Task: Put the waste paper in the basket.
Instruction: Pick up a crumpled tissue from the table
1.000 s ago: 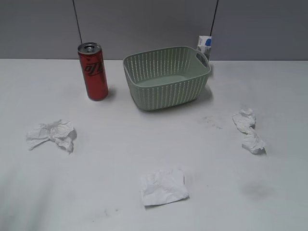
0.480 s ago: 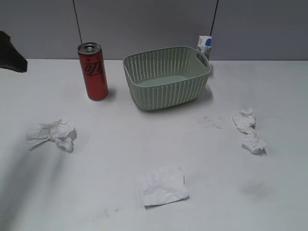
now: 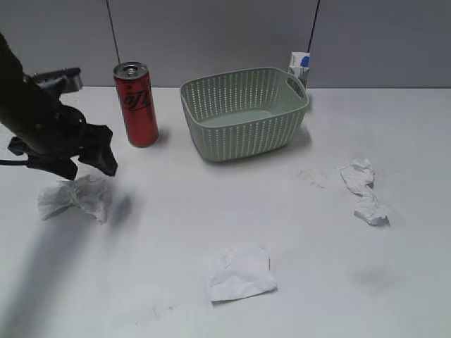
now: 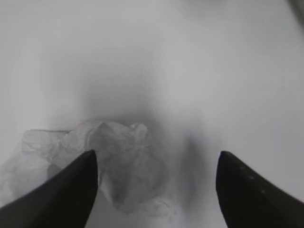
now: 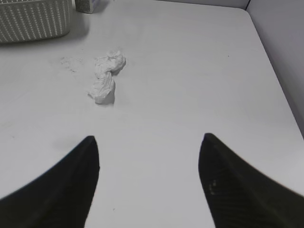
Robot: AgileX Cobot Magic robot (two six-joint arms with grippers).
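The left claw (image 3: 88,163) hangs with its jaws spread wide and nothing between them, just above the leftmost wad of waste paper (image 3: 76,196) on the white tabletop (image 3: 176,211); in the left wrist view that wad (image 4: 102,166) lies under the left fingertip (image 4: 71,190) and reaches partway into the gap, so it sits off-centre toward that side. Crumpled tissue like this looks very light and soft, likely to squash and not slip, so pinching its bulky middle should hold best. Further right a flatter squarish wad (image 3: 239,274) lies near the front edge, with the sage-green basket (image 3: 243,130) behind it. The rightmost wad (image 3: 363,191) lies well ahead of the right claw (image 5: 149,185), which is also spread and empty.
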